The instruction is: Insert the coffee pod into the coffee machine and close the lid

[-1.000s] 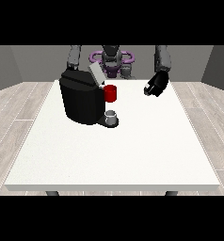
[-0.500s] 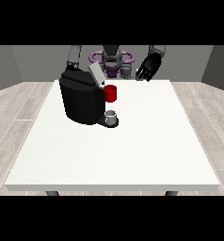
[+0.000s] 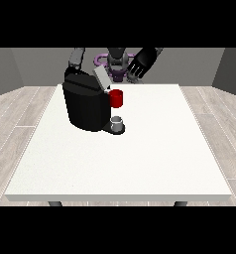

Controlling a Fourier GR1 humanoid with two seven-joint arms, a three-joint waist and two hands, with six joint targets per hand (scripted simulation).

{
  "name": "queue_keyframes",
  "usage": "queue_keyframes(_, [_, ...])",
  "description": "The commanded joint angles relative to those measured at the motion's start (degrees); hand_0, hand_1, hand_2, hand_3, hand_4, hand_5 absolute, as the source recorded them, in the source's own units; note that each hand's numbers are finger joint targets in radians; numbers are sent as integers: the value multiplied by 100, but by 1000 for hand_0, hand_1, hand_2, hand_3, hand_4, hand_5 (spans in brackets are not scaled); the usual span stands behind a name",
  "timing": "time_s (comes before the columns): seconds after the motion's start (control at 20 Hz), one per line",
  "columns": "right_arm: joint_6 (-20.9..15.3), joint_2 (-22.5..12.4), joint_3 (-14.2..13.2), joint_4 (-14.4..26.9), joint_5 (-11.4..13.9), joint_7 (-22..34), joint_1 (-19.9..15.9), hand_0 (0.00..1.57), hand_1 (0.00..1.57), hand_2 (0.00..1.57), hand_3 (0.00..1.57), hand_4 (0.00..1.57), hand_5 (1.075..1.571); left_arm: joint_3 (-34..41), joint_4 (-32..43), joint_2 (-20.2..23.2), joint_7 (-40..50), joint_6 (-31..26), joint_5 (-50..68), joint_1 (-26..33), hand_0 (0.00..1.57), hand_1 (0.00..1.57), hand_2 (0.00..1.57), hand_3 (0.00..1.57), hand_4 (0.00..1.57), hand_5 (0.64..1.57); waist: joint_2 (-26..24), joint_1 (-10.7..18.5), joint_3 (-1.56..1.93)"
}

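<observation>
White table [image 3: 140, 158] fills the near ground. Farther back, left of centre, sits the black coffee machine [image 3: 85, 106]; a small grey cup rests on its drip base beneath a red thing at the machine [image 3: 117, 98], with the lid [image 3: 101, 78] tilted up. Beyond, the hand at the view's right [image 3: 142, 63] hangs raised, fingers curled together and holding the coffee pod; the other hand shows partly behind the machine. Judging by this, insertion is pending: that hand must descend toward the machine.
</observation>
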Motion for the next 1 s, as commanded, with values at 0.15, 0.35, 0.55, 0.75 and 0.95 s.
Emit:
queue_keyframes(0.15, [135,-51,56,-596,-56,213,-415,0,0,0,0,0,1571,458,275,439,102,14,107,-652,1216,1216,1265,1256,470,1571,507,-565,-3])
queue_keyframes(0.35, [-24,-75,47,-593,90,104,-421,0,0,0,0,0,1571,416,297,699,115,-41,-46,-976,1225,1225,1279,1251,482,1571,805,-608,-1])
queue_keyframes(0.55, [58,-100,-60,-875,-64,705,-836,0,0,0,0,263,1571,439,450,684,151,-42,-70,-1098,1239,1239,1290,1248,479,1571,826,-696,-2])
queue_keyframes(0.75, [45,-263,-315,-652,-140,279,-846,0,0,0,0,0,1571,455,391,564,217,36,-57,-1336,1223,1223,1288,1245,491,1571,1152,-705,2])
queue_keyframes(0.95, [-26,-231,-273,-672,-63,421,-750,0,0,0,0,147,1571,316,443,436,144,95,-175,-1143,1188,1188,1258,1219,461,1571,1008,-576,0])
